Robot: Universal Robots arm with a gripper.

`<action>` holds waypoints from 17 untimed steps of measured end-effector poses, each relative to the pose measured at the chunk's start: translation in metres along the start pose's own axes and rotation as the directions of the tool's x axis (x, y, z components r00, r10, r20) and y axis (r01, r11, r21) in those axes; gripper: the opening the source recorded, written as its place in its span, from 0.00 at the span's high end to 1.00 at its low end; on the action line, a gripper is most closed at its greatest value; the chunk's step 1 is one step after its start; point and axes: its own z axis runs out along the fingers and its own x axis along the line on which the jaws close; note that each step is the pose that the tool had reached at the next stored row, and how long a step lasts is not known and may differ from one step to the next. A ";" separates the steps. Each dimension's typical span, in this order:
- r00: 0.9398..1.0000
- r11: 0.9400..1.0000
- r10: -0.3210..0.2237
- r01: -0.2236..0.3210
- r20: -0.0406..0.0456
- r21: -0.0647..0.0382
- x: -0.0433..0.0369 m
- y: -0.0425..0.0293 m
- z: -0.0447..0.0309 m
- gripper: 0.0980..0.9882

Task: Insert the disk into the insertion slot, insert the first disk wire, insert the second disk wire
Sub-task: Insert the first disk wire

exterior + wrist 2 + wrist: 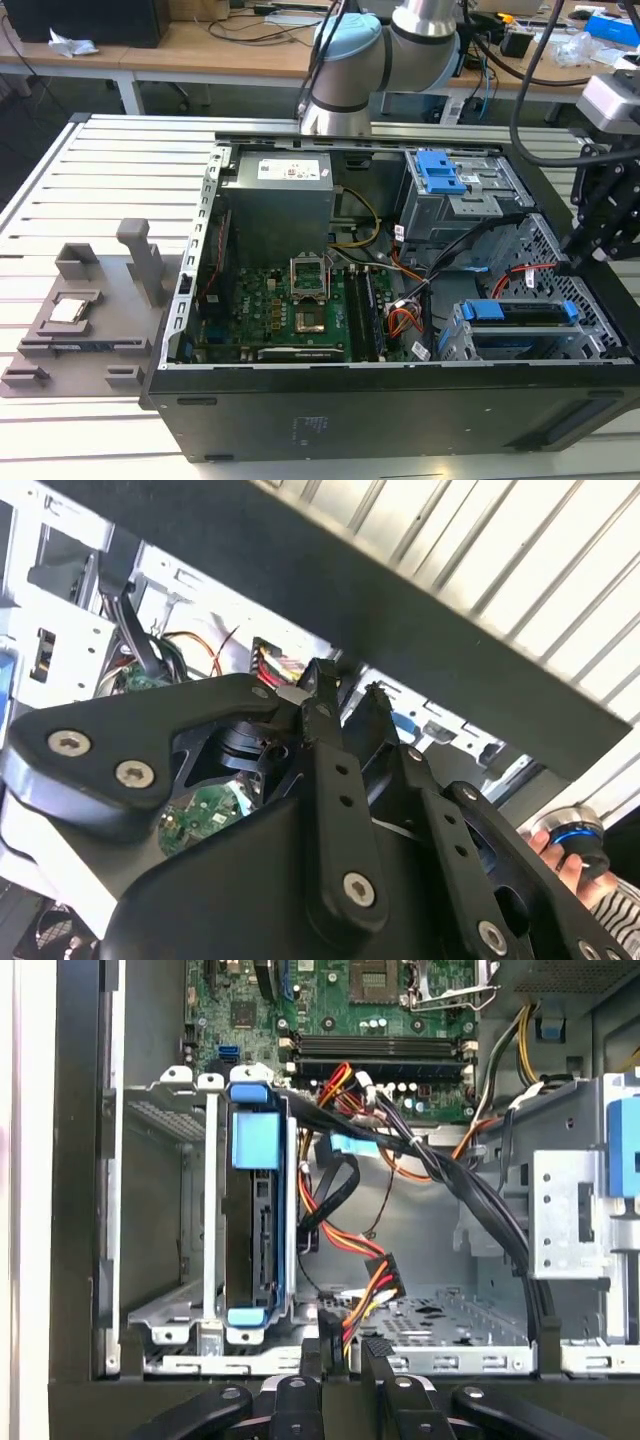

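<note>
I see the flat grey disk with blue plastic caddy (pixel 515 313) seated in the light grey perforated metal insertion slot (pixel 452 340), at the lower right of the exterior view, with its long axis across the frame. The black gripper (pixel 347 1348) hangs up and to the right of it. Its fingers are apart.

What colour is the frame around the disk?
Bright blue. The frame shows best in the first wrist view.

In the exterior view the cage of the insertion slot (pixel 452 348) hides most of the disk (pixel 520 312), leaving its blue front edge to see. The arm (pixel 400 50) is cut off by the top edge. The first wrist view crops the gripper (pixel 350 1352) at the bottom edge, and the second wrist view's corner crops a person's hand (pixel 548 852)
</note>
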 end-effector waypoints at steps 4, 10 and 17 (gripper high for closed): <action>1.000 1.000 -0.007 0.007 -0.002 0.000 0.0000 0.0052 0.0016 0.77; 0.995 0.995 -0.099 0.099 -0.021 0.000 0.0000 0.0086 0.0075 0.77; 0.992 0.993 -0.114 0.114 -0.046 -0.003 0.0000 0.0087 0.0078 0.86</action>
